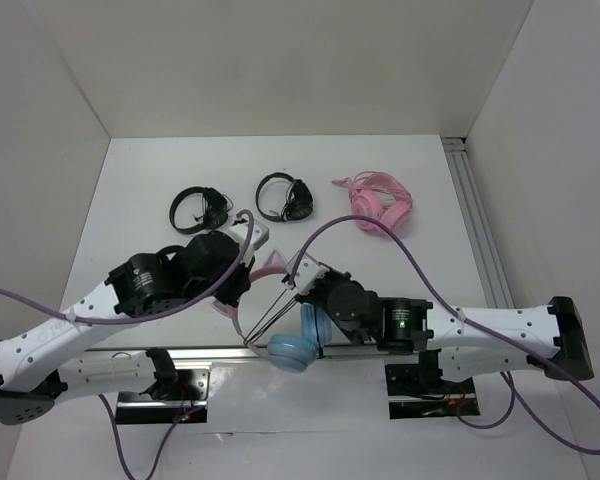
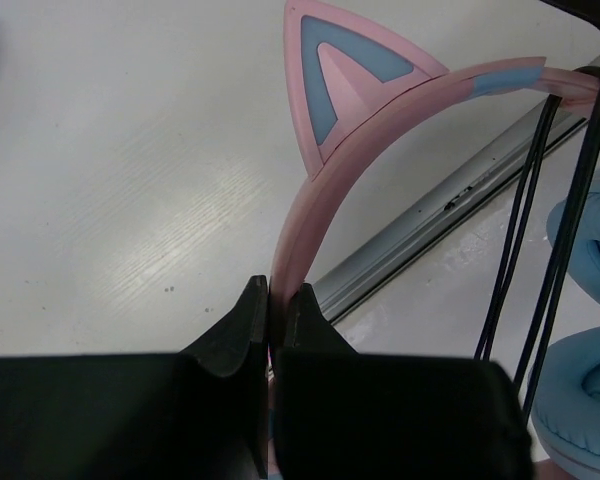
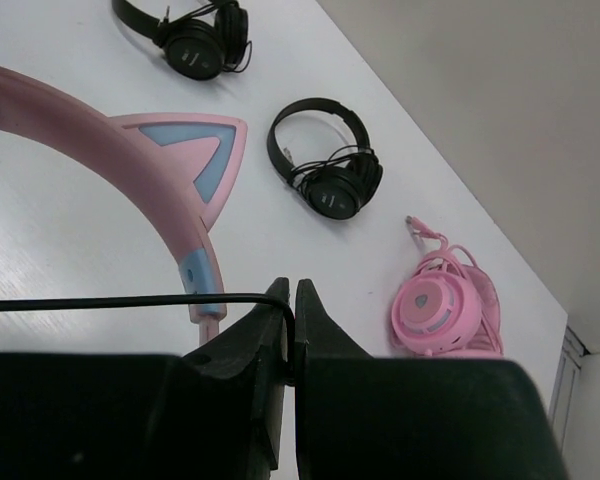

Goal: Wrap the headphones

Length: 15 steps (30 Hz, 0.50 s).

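The headphones (image 1: 294,349) hang above the table's near edge, light blue ear cups (image 2: 586,398) lowest. Their thin pink headband (image 2: 315,190) carries a pink and blue cat ear (image 2: 342,85). My left gripper (image 2: 276,296) is shut on the headband's middle. Several strands of the thin black cable (image 2: 542,250) run taut across the headband beside the ear cups. In the right wrist view the cable (image 3: 130,301) comes in from the left and bends down between the jaws of my right gripper (image 3: 293,296), which is shut on it, just right of the headband (image 3: 130,170).
Two black headphones (image 1: 200,210) (image 1: 285,198) and all-pink cat-ear headphones (image 1: 380,206) lie in a row at the back of the white table. A metal rail (image 1: 220,352) runs along the near edge, another (image 1: 480,230) along the right side. White walls enclose the table.
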### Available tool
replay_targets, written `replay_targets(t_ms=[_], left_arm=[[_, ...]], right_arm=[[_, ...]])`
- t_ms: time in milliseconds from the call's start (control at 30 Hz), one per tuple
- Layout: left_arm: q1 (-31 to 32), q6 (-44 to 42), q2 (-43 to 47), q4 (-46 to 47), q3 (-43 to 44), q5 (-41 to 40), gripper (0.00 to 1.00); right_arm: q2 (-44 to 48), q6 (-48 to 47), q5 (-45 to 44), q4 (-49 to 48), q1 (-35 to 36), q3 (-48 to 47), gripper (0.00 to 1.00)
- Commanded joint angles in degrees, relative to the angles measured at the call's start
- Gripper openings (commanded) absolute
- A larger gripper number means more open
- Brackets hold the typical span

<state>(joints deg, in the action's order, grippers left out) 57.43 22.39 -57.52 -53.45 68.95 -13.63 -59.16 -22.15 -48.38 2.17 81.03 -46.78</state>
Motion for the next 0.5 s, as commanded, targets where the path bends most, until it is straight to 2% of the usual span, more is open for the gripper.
replay_targets(t_ms=[0,267,467], left_arm=[[0.32,-2.35,2.41,-5.25,2.86,4.14,0.0],[0.32,-2.88,3.12,-7.11,9.97,0.28,0.0],[0.32,-3.41,2.58,-7.9,11.82,-2.19,0.0]], right_arm=[[1.24,0.96,-2.34,-3.59,-5.08,-0.41,0.05],[-0.52,4.22,7.06,-4.81,-14.41,0.2,0.09],[-2.36,5.45,11.91,-6.66,-17.13,0.91,0.18]])
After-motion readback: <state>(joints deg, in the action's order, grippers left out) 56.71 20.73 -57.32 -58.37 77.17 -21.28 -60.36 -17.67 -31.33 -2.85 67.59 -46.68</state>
